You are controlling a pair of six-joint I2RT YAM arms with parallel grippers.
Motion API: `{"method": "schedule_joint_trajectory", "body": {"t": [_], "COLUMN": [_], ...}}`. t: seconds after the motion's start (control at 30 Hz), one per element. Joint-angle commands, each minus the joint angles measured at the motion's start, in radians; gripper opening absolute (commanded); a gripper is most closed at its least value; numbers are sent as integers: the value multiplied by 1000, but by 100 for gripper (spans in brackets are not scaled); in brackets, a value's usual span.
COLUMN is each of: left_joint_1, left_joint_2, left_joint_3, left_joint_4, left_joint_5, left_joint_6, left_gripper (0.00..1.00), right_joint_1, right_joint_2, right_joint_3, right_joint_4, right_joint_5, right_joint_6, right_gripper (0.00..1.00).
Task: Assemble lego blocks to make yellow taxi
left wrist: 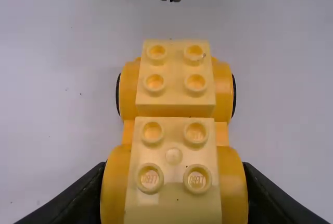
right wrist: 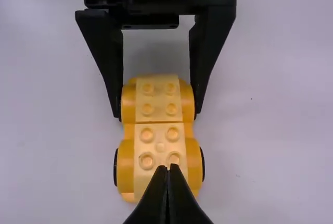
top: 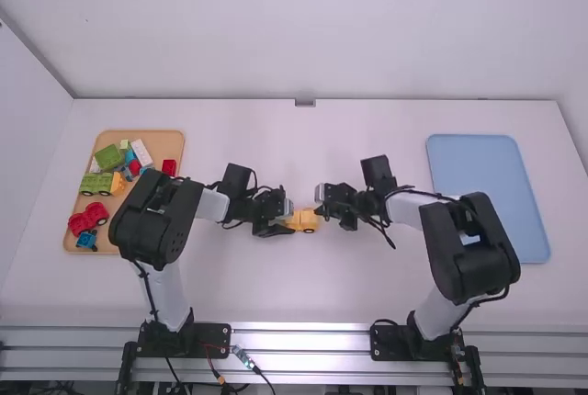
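Yellow toy car [top: 307,220], and the left gripper [top: 288,221] has one end firmly grasped! Near the other end hovers the right gripper [top: 321,211], fingers clenched together.

Left end effector [top: 290,222] grips, fingers apart; right end effector [top: 319,211] faces it, closed.

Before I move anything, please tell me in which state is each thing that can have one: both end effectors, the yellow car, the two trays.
Left end effector: shut on the yellow car, a finger each side.
Right end effector: shut, fingertips together, holding nothing.
Yellow car: upright, studs up, gripped across one end.
Brown tray: holding colored toy blocks.
Blue tray: lying flat.
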Motion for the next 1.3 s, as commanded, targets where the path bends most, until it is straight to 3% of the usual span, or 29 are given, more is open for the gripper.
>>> {"method": "schedule_joint_trajectory", "body": {"t": [0.0, 0.27, 1.27], "left_joint_1": [-10, -10, -10], "left_joint_2": [21, 21, 21], "left_joint_3": [-19, -19, -19], "left_joint_4": [-13, -16, -9], "left_joint_5": [-97, -97, -97], "left_joint_6": [17, 17, -10], "left_gripper": [35, 34, 30], "right_joint_1": [13, 52, 51], "right_joint_2": [-19, -19, 21], "right_joint_3": [-17, -16, -15], "right_joint_4": [13, 33, 54], "right_joint_5": [0, 49, 48], "right_joint_6": [38, 72, 86], "right_gripper": [0, 0, 0]}}
